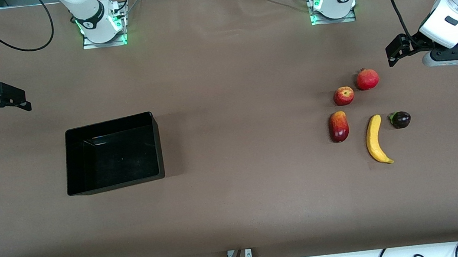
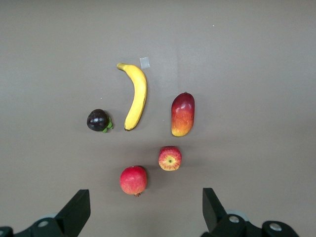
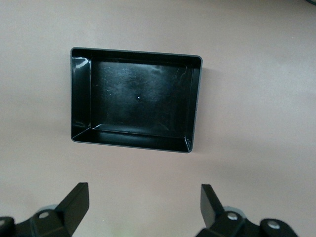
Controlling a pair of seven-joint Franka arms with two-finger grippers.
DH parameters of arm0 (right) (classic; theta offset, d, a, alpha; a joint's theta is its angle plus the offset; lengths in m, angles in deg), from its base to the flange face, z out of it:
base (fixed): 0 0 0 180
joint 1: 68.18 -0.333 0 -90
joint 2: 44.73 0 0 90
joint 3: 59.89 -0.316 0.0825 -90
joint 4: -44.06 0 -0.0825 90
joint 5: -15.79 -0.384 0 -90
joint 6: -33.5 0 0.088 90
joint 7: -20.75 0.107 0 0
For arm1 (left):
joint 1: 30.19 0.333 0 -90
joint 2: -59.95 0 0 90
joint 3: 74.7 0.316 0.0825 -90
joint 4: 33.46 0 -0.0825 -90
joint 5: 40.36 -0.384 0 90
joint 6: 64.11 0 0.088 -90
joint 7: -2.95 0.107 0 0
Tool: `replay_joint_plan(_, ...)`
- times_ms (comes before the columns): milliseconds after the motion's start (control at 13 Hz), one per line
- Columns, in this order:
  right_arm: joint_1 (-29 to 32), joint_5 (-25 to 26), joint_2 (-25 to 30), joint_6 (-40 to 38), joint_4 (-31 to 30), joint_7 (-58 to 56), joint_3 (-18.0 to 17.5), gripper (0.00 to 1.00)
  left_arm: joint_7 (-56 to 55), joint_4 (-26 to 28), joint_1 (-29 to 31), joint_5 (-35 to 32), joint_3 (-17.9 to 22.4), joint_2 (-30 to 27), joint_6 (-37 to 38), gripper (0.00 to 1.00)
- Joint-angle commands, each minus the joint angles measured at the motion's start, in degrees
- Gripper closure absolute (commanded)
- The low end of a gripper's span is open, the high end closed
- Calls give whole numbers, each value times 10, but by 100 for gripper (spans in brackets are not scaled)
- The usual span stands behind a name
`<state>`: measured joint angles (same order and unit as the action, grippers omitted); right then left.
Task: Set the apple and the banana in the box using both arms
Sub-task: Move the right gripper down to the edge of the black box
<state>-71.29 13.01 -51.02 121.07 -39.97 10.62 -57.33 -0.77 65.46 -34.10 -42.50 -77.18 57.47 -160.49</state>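
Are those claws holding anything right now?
No, nothing is held. The left gripper and right gripper are both open and empty; the apple and banana lie on the table.

The box stands alone toward the right arm's end of the table, bare cloth all round it and its inside unoccupied. Toward the left arm's end the fruit crowds: the apple sits just beside a round red fruit, with a red-yellow oval fruit close by nearer the camera. The banana lies between that oval fruit and a dark purple fruit, narrow gaps either side
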Motion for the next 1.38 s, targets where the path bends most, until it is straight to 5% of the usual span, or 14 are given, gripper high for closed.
replay_joint_plan(0,-1,15,6,14,-9,-1,0,0,10,-14,0,4,2,5,14,0)
replay_joint_plan(462,-1,17,-12,23,-29,7,1,0,9,-14,0,4,1,5,13,0)
replay_joint_plan(769,4,32,-39,275,-225,6,5,0,10,-14,0,3,1,5,12,0)
replay_joint_plan(1077,19,32,-156,406,-249,-12,29,0,11,-14,0,3,0,5,12,0)
replay_joint_plan(1308,42,30,-191,481,-292,-15,30,7,10,-14,0,3,0,5,13,0)
